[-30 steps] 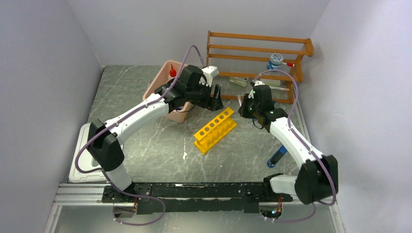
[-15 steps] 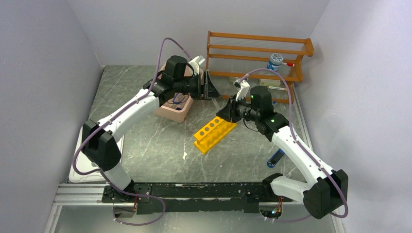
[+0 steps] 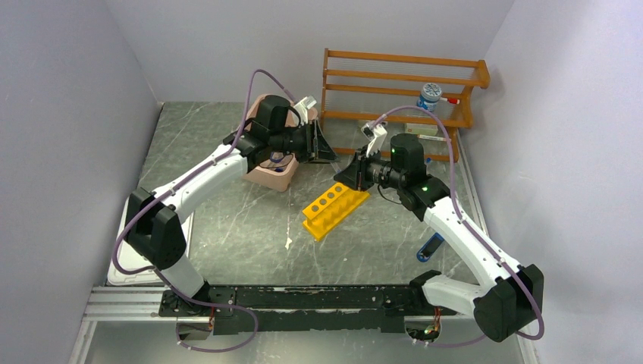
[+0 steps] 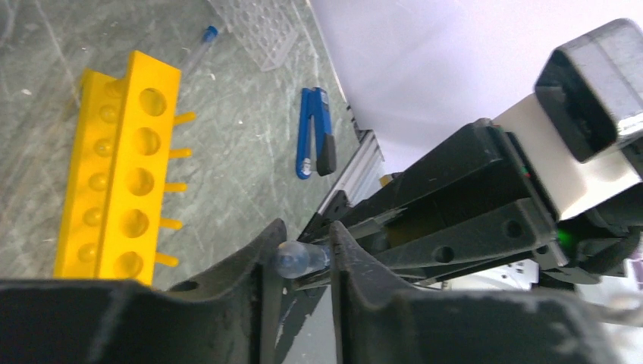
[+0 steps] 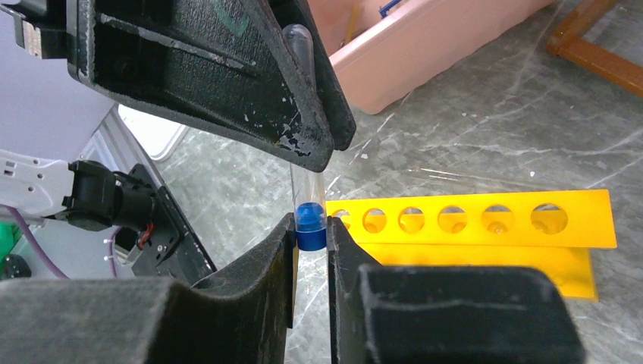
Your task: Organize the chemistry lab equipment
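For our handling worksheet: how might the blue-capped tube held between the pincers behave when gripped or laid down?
The blue-capped tube looks thin, clear and empty: probably light, stiff, crackable. Smooth and round, it may slip or roll.

One yellow rack (image 3: pixel 335 206); two blue-capped tubes (image 5: pixel 309 220); one pink tub (image 3: pixel 277 180); one wooden shelf (image 3: pixel 402 76).

The worktop (image 3: pixel 227 220) is a dark grey-green slab with a stone look, crossed by thin white veins. Plain pale lavender-grey walls close it in on three sides: a left wall (image 3: pixel 68 114), a back wall (image 3: pixel 227 45) and a right wall (image 3: pixel 561 114). A wooden shelf rack (image 3: pixel 402 58) with orange-brown rails stands at the far right, against the back wall. An aluminium rail (image 3: pixel 114 303) runs along the near edge. The light is soft and even, with only faint shadows on the slab.
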Motion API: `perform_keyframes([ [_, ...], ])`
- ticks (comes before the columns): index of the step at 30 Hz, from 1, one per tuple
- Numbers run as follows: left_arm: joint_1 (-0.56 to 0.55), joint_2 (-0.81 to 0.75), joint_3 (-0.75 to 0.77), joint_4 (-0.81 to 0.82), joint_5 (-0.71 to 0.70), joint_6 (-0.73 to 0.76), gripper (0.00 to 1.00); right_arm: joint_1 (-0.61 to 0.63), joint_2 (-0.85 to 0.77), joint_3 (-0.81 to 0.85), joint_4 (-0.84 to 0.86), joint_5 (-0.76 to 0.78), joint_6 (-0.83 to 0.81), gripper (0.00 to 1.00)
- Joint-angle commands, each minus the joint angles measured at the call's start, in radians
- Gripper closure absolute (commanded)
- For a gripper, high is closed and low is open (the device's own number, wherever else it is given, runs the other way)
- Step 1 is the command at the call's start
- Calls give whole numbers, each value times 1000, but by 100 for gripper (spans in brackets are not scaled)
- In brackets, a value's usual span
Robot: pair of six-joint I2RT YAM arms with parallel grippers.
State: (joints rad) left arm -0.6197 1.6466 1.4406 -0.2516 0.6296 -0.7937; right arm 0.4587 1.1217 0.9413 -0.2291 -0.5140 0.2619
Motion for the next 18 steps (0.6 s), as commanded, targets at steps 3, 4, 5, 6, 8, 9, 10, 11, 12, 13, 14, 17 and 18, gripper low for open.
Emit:
perform_keyframes([
  [3, 8, -80, -42, 122, 81, -44, 95, 7, -34, 13, 30, 1, 4, 77],
  [4, 8, -87, -44, 115, 77, -30, 95, 7, -33, 14, 35, 8, 21, 74],
  [5, 9, -93, -41, 101, 71, -21, 95, 7, -33, 14, 37, 17, 41, 69],
  [6, 10, -98, -36, 93, 69, -16, 95, 7, -39, 12, 42, 26, 78, 65],
  [8, 11, -107, -29, 94, 70, -23, 95, 7, -61, -10, 73, 56, 171, 54],
  [9, 11, -114, -29, 107, 70, -37, 95, 7, -77, -27, 99, 74, 230, 45],
  [10, 12, -121, -33, 131, 70, -61, 95, 7, -93, -45, 133, 82, 291, 37],
  [11, 12, -130, -37, 162, 70, -90, 95, 8, -110, -64, 171, 96, 358, 33],
  [12, 13, -134, -39, 194, 69, -125, 95, 7, -125, -79, 214, 103, 426, 30],
  [13, 14, -138, -38, 223, 65, -159, 95, 7, -142, -102, 286, 96, 508, 28],
  [14, 14, -141, -34, 241, 58, -191, 95, 7, -155, -124, 398, 90, 591, 28],
  [17, 14, -146, -37, 326, 10, -301, 95, 17, -189, -178, 585, 147, 814, 28],
  [18, 14, -148, -42, 359, -8, -338, 95, 22, -196, -186, 618, 185, 868, 28],
])
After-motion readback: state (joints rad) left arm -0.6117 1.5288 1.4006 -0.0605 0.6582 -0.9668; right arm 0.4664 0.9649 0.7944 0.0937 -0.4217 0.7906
